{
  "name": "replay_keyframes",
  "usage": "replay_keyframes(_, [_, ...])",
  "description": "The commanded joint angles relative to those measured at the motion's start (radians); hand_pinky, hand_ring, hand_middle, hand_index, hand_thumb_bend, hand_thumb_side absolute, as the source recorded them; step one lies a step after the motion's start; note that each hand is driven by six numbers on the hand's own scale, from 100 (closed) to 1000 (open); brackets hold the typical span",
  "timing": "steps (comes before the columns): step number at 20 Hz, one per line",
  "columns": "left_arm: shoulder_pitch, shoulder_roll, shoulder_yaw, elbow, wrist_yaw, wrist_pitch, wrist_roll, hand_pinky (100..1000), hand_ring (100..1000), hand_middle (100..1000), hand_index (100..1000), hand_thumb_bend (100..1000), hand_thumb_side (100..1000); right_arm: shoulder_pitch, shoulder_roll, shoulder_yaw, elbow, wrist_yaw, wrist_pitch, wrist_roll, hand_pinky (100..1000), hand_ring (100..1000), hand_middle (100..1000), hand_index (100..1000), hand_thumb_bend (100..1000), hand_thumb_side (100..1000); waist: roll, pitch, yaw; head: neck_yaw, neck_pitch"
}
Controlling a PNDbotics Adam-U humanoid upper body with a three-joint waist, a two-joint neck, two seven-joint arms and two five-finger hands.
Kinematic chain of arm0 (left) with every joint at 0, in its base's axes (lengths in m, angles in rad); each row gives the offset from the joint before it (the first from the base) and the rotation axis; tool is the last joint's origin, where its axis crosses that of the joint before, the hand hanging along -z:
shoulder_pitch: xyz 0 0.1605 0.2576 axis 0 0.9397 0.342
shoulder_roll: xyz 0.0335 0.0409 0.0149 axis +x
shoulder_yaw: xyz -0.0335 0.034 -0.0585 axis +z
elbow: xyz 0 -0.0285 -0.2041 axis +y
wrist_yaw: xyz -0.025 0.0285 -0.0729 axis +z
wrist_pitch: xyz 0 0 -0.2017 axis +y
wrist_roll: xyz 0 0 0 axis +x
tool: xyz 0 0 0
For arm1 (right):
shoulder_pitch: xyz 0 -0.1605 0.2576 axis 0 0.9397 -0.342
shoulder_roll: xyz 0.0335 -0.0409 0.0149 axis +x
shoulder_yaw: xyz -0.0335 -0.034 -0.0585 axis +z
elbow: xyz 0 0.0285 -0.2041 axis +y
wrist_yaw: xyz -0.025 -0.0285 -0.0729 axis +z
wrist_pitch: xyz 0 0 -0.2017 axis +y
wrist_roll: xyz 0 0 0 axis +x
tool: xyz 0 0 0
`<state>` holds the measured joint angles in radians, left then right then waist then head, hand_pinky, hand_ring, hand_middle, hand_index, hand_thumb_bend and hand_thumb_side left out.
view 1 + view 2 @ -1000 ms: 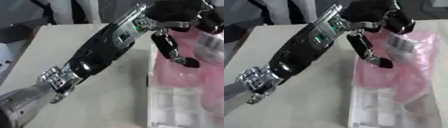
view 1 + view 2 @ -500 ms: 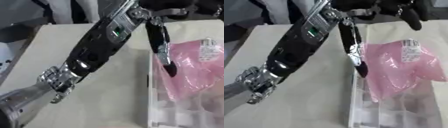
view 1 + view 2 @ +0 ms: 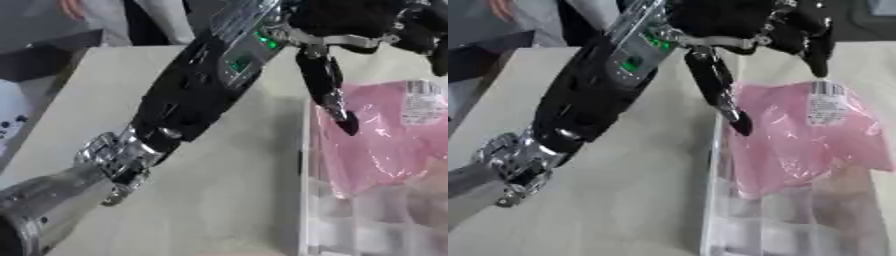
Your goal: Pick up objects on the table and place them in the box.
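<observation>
A pink plastic packet point(image 3: 798, 142) with a white label point(image 3: 826, 102) lies in the clear plastic box point(image 3: 710, 210) at the right of the table. My left arm crosses the picture from the lower left, and its black hand point(image 3: 741, 20) hangs above the packet's far end. The hand is open: one long finger point(image 3: 717, 92) points straight down at the packet's left edge, its tip just over the box rim, and the other fingers point(image 3: 817, 47) hang over the far end near the label. Nothing is held. My right hand shows in no view.
The beige table point(image 3: 632, 200) stretches left of the box under my forearm. Its left edge point(image 3: 52, 95) runs diagonally, with dark and grey things beyond it. The box's near part shows empty, divided compartments.
One second ago the left hand was down on the pink packet. It has since lifted off, fingers straightened, and the packet stays flat in the box.
</observation>
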<state>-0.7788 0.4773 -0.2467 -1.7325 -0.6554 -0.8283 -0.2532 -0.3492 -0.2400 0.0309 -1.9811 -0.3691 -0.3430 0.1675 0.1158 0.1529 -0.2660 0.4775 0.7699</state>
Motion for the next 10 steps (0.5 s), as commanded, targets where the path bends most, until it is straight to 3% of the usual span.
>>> replay_keyframes(1, [0.031,0.090,0.040,0.010,0.177,0.026,0.091,299,501,526,686,100,272,-0.008,-0.012,-0.011,-0.019,0.006,-0.004,-0.004,537,612,611,651,291,683,-0.012,-0.007,0.011,-0.019,-0.008])
replay_keyframes(5, [0.139,0.195,0.118,-0.013,0.441,0.135,0.226,337,547,590,744,100,529,0.001,-0.016,-0.019,-0.019,0.017,-0.008,-0.007,541,616,616,655,321,693,-0.018,0.003,0.033,-0.045,-0.026])
replay_keyframes(7, [0.203,0.229,0.168,-0.026,0.537,0.186,0.257,362,570,622,765,100,545,0.006,-0.017,-0.021,-0.019,0.022,-0.010,-0.005,542,618,618,657,329,696,-0.023,0.008,0.045,-0.053,-0.031])
replay_keyframes(10, [0.290,0.250,0.232,-0.046,0.660,0.236,0.301,397,605,675,785,100,641,0.013,-0.017,-0.025,-0.019,0.026,-0.011,-0.003,543,620,620,659,340,700,-0.029,0.013,0.059,-0.057,-0.035])
